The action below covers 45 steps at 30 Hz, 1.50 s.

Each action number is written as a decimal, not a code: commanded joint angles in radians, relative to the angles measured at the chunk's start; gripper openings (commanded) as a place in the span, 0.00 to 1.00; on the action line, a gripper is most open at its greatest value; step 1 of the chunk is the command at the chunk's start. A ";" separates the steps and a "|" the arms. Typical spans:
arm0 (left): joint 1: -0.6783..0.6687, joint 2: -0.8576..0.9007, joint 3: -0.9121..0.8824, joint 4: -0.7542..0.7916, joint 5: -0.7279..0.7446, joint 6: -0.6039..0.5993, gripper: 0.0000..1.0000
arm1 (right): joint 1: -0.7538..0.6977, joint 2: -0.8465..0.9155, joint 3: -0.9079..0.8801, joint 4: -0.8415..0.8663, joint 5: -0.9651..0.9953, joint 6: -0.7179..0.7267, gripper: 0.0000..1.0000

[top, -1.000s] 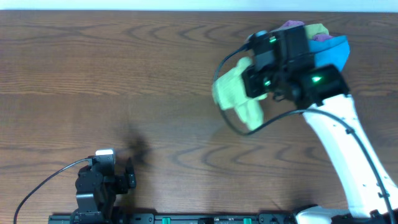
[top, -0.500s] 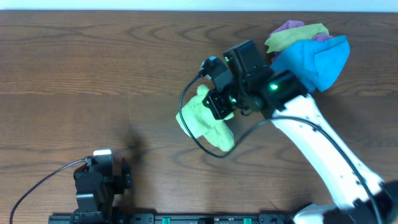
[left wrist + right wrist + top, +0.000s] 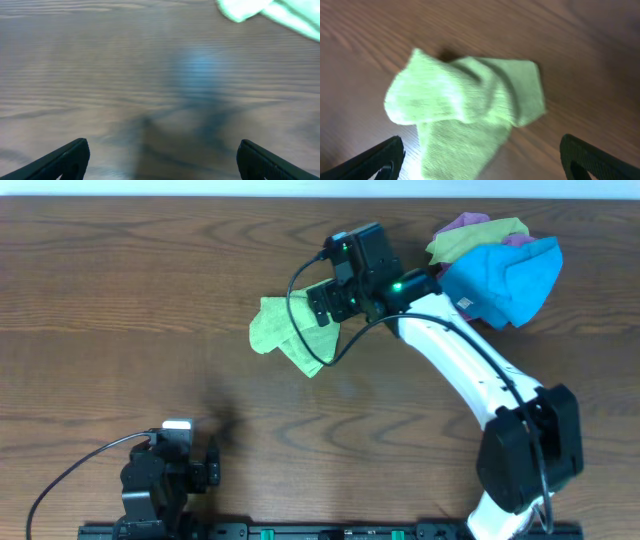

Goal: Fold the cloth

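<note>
Right claw (image 3: 481,150): jaws spread wide, holding nothing. A second ago it was carrying the green cloth away from the pile.
Green cloth (image 3: 465,107): now let go on the wooden table (image 3: 120,290), lying crumpled just under the claw with one flap bunched over itself.
Poor view: from overhead the arm hides the cloth's right edge, so it is probably free, not certainly.
Cloth pile (image 3: 505,275): blue on top, far right, well apart from the cloth.
Left claw (image 3: 163,150): open, empty, well apart from the cloth.
For you: fetching looks done. Flatten before any fold.
</note>
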 commanded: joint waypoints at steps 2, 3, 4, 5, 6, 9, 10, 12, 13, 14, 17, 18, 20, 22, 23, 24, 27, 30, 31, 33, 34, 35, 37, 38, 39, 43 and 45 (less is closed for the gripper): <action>-0.003 -0.007 -0.011 0.020 0.149 0.017 0.95 | -0.032 -0.023 0.011 -0.092 0.003 0.020 0.99; -0.003 -0.007 -0.011 0.027 0.167 0.017 0.95 | -0.038 -0.016 0.003 -0.111 -0.032 0.020 0.99; -0.003 -0.007 -0.011 0.034 0.185 0.017 0.95 | -0.043 -0.010 -0.005 -0.122 -0.061 0.020 0.99; -0.003 -0.007 -0.011 0.044 0.211 0.017 0.95 | -0.048 -0.001 -0.017 -0.132 -0.090 0.021 0.99; -0.003 -0.007 -0.011 0.050 0.230 0.017 0.95 | -0.051 0.009 -0.026 -0.133 -0.112 0.025 0.97; -0.003 -0.007 -0.011 0.059 0.282 0.017 0.95 | -0.062 0.048 -0.050 -0.123 -0.174 0.060 0.92; -0.003 -0.007 -0.011 0.059 0.287 0.017 0.95 | -0.065 0.063 -0.054 -0.119 -0.194 0.069 0.89; -0.003 -0.007 -0.011 0.059 0.289 0.016 0.95 | -0.070 0.098 -0.054 -0.108 -0.229 0.088 0.85; -0.003 -0.007 -0.011 0.059 0.290 0.010 0.95 | -0.072 0.118 -0.054 -0.100 -0.248 0.101 0.84; -0.003 -0.007 -0.011 0.060 0.291 0.009 0.95 | -0.072 0.137 -0.054 -0.092 -0.263 0.113 0.83; -0.003 -0.007 -0.011 0.060 0.325 0.009 0.95 | -0.071 0.193 -0.054 -0.069 -0.278 0.149 0.79; -0.003 -0.007 -0.011 0.060 0.342 0.009 0.96 | -0.071 0.210 -0.054 -0.061 -0.278 0.161 0.78; -0.003 -0.007 -0.011 0.060 0.366 0.009 0.95 | -0.071 0.231 -0.054 -0.049 -0.278 0.177 0.75; -0.003 -0.007 -0.011 0.060 0.389 0.009 0.95 | -0.072 0.245 -0.054 -0.034 -0.278 0.194 0.74; -0.003 -0.007 -0.011 0.060 0.396 0.009 0.95 | -0.072 0.251 -0.054 -0.025 -0.278 0.201 0.73; -0.003 -0.007 -0.011 0.060 0.402 0.009 0.95 | -0.071 0.253 -0.054 -0.016 -0.278 0.209 0.71; -0.003 -0.007 -0.011 0.060 0.421 0.009 0.96 | -0.071 0.261 -0.054 0.007 -0.278 0.225 0.69; -0.003 -0.007 -0.011 0.060 0.432 0.009 0.95 | -0.070 0.265 -0.054 0.026 -0.277 0.234 0.64; -0.003 -0.007 -0.011 0.060 0.441 0.009 0.96 | -0.070 0.268 -0.054 0.032 -0.277 0.240 0.64; -0.003 -0.007 -0.011 0.060 0.457 0.009 0.95 | -0.070 0.276 -0.054 0.038 -0.278 0.253 0.64; -0.003 -0.007 -0.011 0.060 0.470 0.009 0.95 | -0.070 0.277 -0.054 0.038 -0.278 0.253 0.63; -0.003 -0.007 -0.011 0.060 0.475 0.009 0.95 | -0.069 0.284 -0.054 0.039 -0.277 0.253 0.63; -0.003 -0.007 -0.011 0.060 0.480 0.009 0.95 | -0.069 0.289 -0.054 0.039 -0.278 0.253 0.62; -0.003 -0.007 -0.011 0.060 0.488 0.009 0.96 | -0.070 0.289 -0.054 0.039 -0.278 0.253 0.61; -0.003 -0.007 -0.011 0.062 0.495 0.009 0.95 | -0.070 0.290 -0.054 0.038 -0.278 0.253 0.60; -0.003 -0.007 -0.011 0.065 0.527 0.000 0.95 | -0.070 0.290 -0.054 0.042 -0.277 0.253 0.42; -0.003 -0.007 -0.011 0.077 0.528 -0.053 0.95 | -0.070 0.290 -0.054 0.053 -0.277 0.252 0.27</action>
